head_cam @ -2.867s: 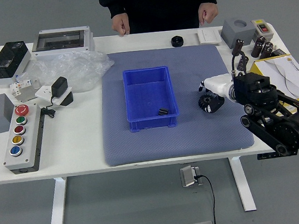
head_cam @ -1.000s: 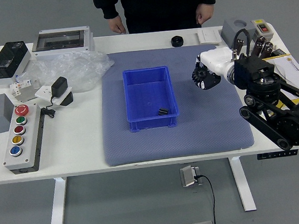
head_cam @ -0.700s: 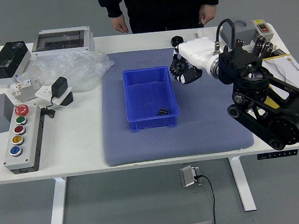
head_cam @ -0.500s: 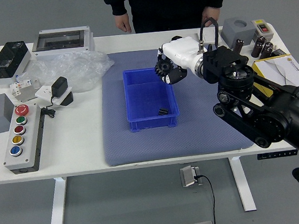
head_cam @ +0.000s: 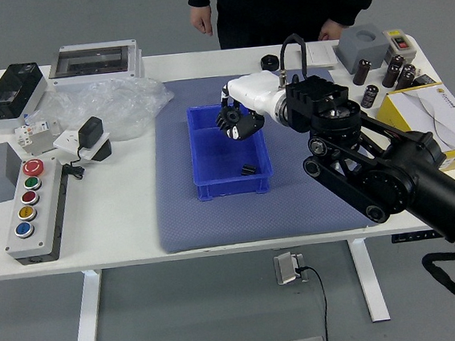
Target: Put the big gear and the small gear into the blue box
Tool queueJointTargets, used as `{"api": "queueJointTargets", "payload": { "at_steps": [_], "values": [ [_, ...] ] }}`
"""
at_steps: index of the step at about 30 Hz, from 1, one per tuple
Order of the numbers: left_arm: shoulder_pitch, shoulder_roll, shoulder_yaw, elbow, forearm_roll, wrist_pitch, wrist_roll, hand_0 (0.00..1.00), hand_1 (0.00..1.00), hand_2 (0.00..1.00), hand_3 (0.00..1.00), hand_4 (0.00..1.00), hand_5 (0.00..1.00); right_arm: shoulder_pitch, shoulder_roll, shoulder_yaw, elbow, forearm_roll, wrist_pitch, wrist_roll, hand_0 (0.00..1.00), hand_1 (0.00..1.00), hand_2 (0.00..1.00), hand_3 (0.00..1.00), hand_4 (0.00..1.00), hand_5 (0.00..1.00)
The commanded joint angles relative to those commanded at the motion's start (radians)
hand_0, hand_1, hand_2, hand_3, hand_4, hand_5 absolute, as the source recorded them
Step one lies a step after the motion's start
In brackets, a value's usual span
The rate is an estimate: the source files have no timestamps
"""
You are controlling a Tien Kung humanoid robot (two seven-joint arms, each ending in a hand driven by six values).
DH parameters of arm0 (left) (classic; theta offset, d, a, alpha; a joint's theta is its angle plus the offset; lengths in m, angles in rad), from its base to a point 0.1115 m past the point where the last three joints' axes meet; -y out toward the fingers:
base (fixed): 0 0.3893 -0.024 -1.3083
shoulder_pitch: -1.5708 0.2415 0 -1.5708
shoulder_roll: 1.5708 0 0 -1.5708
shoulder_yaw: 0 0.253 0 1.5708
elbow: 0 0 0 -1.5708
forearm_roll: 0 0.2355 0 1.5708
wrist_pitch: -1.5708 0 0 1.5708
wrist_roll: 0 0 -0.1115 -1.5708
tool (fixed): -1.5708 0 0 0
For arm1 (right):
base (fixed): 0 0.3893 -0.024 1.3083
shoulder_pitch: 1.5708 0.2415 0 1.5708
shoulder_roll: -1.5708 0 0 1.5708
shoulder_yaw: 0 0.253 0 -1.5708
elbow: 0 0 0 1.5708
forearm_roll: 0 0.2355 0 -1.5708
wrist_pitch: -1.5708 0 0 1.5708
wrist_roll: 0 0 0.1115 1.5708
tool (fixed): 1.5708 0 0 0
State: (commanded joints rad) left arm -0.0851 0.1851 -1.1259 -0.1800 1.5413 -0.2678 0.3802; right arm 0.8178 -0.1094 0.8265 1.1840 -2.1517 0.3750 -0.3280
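Currently, the big gear (head_cam: 228,120) is being gripped by the black-tipped fingers (head_cam: 247,124) of the right hand (head_cam: 258,93), and it is being held up above the blue box (head_cam: 231,188). Under them, near the box's lower right corner, the small gear (head_cam: 248,169) is being contained on the floor of the box. The box is being supported by a blue-grey mat (head_cam: 186,223) on the white worktop (head_cam: 127,220). Beyond the mat's left edge, crumpled clear plastic (head_cam: 117,108) and a button panel (head_cam: 35,209) are being carried by the worktop; at its right side, a yellow-and-white box (head_cam: 436,118) is being partly covered by the right arm (head_cam: 389,175). At the far side, two hands are being held apart, empty, by a person (head_cam: 292,3) in black.
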Motion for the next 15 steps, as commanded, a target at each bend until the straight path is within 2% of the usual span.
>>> {"api": "queueJointTargets", "payload": {
  "at_steps": [1, 9, 12, 13, 15],
  "values": [
    [0.000, 0.000, 0.000, 0.000, 0.000, 0.000, 0.000, 0.854, 0.836, 0.834, 0.839, 0.759, 0.390, 0.000, 0.000, 0.002, -0.001, 0.003, 0.002, 0.001, 0.680, 0.652, 0.856, 0.974, 0.926, 0.534],
    [0.000, 0.000, 0.001, 0.000, -0.002, 0.000, 0.000, 0.854, 0.837, 0.834, 0.838, 0.759, 0.391, -0.004, -0.008, 0.023, 0.010, 0.009, 0.009, 0.004, 0.696, 0.669, 0.864, 0.965, 0.955, 0.561],
    [0.000, -0.001, 0.002, 0.000, -0.005, 0.001, 0.000, 0.854, 0.837, 0.834, 0.838, 0.759, 0.391, -0.014, -0.026, 0.039, 0.032, 0.008, 0.012, 0.003, 0.696, 0.669, 0.864, 0.965, 0.955, 0.561],
    [0.000, -0.001, 0.002, 0.000, -0.006, 0.002, 0.000, 0.854, 0.837, 0.834, 0.838, 0.759, 0.391, -0.018, -0.035, 0.046, 0.041, 0.008, 0.013, 0.002, 0.705, 0.681, 0.844, 0.925, 0.938, 0.546],
    [0.001, -0.001, 0.003, 0.000, -0.008, 0.002, 0.001, 0.854, 0.837, 0.834, 0.838, 0.759, 0.391, -0.028, -0.056, 0.062, 0.059, 0.008, 0.015, 0.001, 0.705, 0.681, 0.844, 0.925, 0.938, 0.546]
  ]
}}
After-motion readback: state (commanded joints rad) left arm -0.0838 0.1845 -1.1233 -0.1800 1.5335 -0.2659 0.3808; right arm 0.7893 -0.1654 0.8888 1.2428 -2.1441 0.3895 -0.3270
